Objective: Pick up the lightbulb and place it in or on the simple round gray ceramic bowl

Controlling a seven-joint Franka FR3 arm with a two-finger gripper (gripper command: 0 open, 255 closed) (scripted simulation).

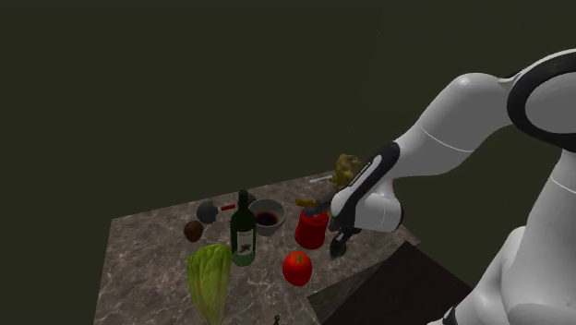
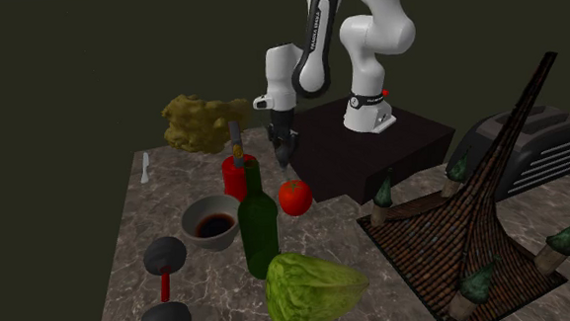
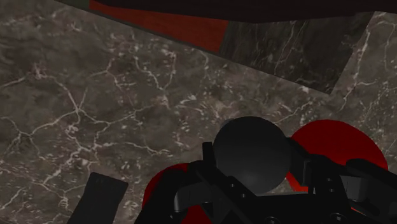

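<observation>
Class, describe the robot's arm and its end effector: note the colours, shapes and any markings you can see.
The arm is built of smooth, rounded white links, with black bands at the joints. A small red mark sits low on its base. The end effector is all black and narrower than the arm. No loose cables are visible.

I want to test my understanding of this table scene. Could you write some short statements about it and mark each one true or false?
1. The green bottle lies on its side. False: it stands upright.
2. The grey bowl has something dark inside. True.
3. The lettuce is in the grey bowl. False: it lies on the table, apart from the bowl.
4. The gripper hangs close to the tomato. True.
</observation>
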